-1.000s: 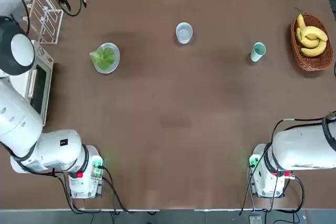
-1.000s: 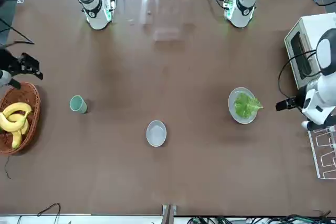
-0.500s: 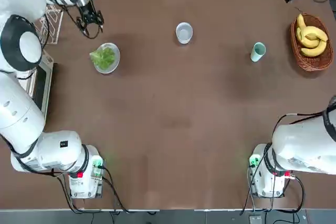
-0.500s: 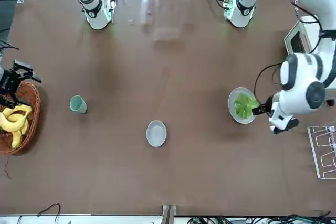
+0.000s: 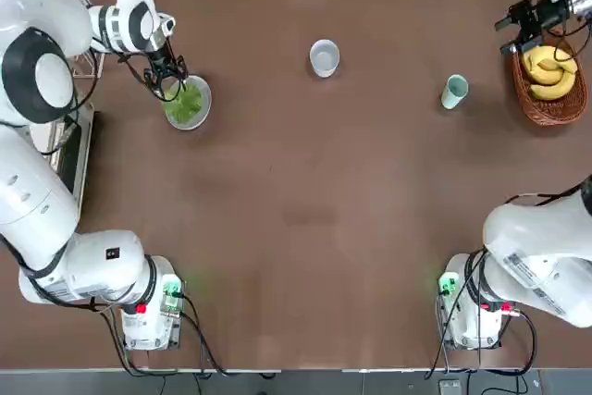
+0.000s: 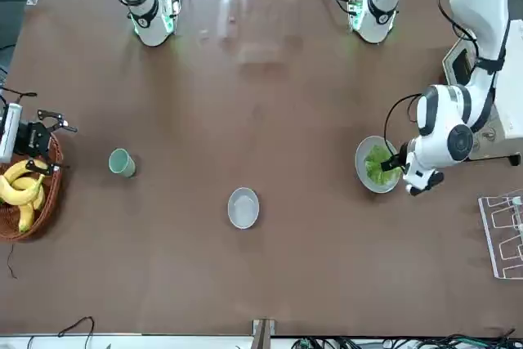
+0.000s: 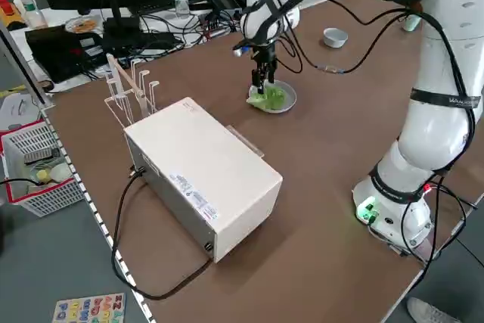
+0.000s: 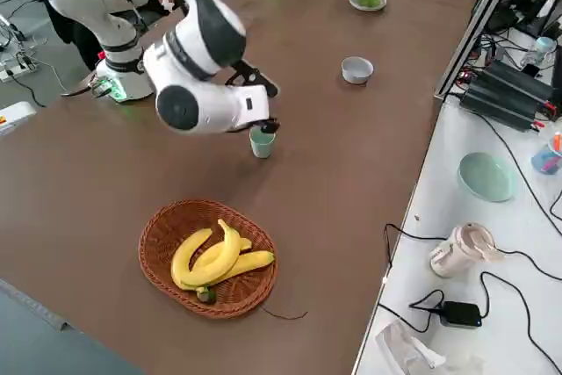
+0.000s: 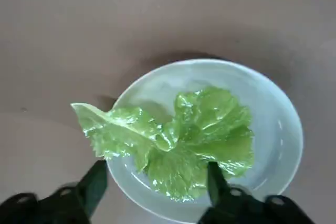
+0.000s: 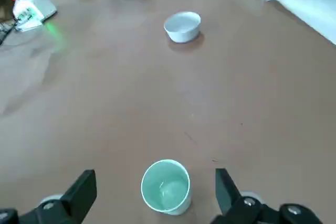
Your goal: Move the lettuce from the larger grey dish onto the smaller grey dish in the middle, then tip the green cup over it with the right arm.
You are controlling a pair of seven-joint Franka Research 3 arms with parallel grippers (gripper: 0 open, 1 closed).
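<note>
Green lettuce (image 9: 181, 142) on 1 plate (image 9: 275, 129)

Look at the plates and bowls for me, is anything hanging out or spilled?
Yes, one bit: the frilly light green lettuce pokes past the rim of the shallow round pale grey plate, so it looks a little lopsided. Nothing looks spilled, and the small grey-white bowl stands upright.

Left claw (image 9: 157, 182) points down, open; right claw (image 10: 156, 184) gapes wide.
</note>
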